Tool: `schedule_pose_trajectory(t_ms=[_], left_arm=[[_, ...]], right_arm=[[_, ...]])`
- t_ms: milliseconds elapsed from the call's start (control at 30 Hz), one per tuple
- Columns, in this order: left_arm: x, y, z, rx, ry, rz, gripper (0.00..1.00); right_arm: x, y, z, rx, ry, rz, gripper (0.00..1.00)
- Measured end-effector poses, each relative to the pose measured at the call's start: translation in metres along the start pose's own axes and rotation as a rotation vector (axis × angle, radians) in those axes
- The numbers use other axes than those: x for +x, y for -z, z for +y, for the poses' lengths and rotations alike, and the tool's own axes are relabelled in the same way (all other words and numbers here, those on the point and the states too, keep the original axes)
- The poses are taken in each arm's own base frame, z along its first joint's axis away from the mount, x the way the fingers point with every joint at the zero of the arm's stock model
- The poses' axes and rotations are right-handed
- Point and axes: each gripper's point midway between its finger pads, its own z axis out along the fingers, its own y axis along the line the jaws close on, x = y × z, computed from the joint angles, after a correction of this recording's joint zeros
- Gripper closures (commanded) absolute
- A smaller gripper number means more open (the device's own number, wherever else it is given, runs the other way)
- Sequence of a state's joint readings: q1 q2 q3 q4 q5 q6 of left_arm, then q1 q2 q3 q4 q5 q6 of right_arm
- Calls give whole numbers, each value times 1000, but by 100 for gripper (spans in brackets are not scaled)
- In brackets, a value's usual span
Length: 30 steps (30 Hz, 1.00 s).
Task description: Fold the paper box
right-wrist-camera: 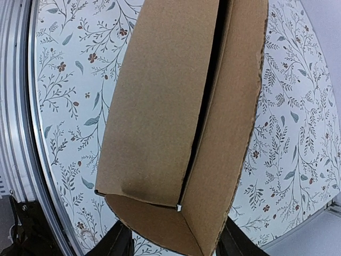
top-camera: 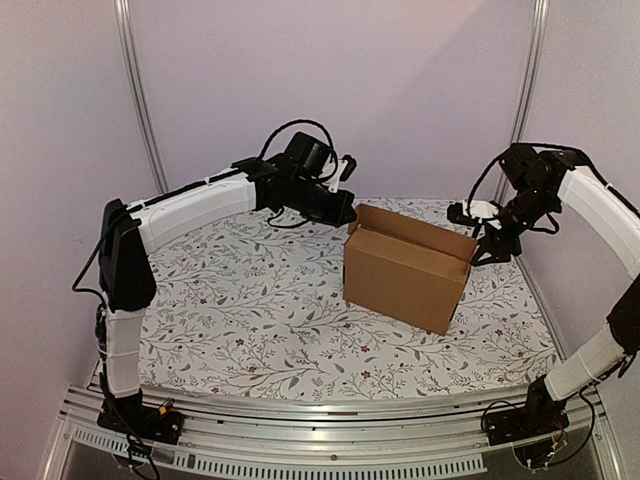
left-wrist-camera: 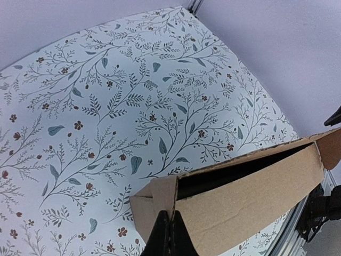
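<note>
The paper box (top-camera: 405,275) is plain brown cardboard and stands upright on the floral table, its top mostly covered by one folded-in long flap, the other long flap still up. My left gripper (top-camera: 350,212) reaches its far left top corner. In the left wrist view this gripper (left-wrist-camera: 169,234) is shut on the cardboard edge of the paper box (left-wrist-camera: 250,192) where an end flap meets the long wall. My right gripper (top-camera: 482,248) is at the box's right end. In the right wrist view it (right-wrist-camera: 173,240) stands open, with the narrow end of the paper box (right-wrist-camera: 170,106) between its fingers (right-wrist-camera: 118,241). Whether the pads touch the cardboard I cannot tell.
The floral tablecloth (top-camera: 250,300) covers the table around the box. An aluminium rail (top-camera: 320,410) runs along the near edge by the arm bases. Pale walls and two upright metal poles (top-camera: 140,100) close in the back.
</note>
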<state>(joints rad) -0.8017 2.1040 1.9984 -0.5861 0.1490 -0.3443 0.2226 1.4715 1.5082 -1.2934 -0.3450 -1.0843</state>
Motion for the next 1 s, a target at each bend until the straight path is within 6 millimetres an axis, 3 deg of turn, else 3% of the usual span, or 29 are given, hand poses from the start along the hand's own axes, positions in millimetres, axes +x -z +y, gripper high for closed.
schedule_pose_trajectory(t_ms=[433, 1000], left_arm=[[0, 0, 0, -7, 7, -2, 100], [1, -4, -5, -16, 8, -12, 100]], right_arm=[[0, 9, 7, 15, 33, -9, 49], [8, -1, 19, -13, 53, 36, 50]])
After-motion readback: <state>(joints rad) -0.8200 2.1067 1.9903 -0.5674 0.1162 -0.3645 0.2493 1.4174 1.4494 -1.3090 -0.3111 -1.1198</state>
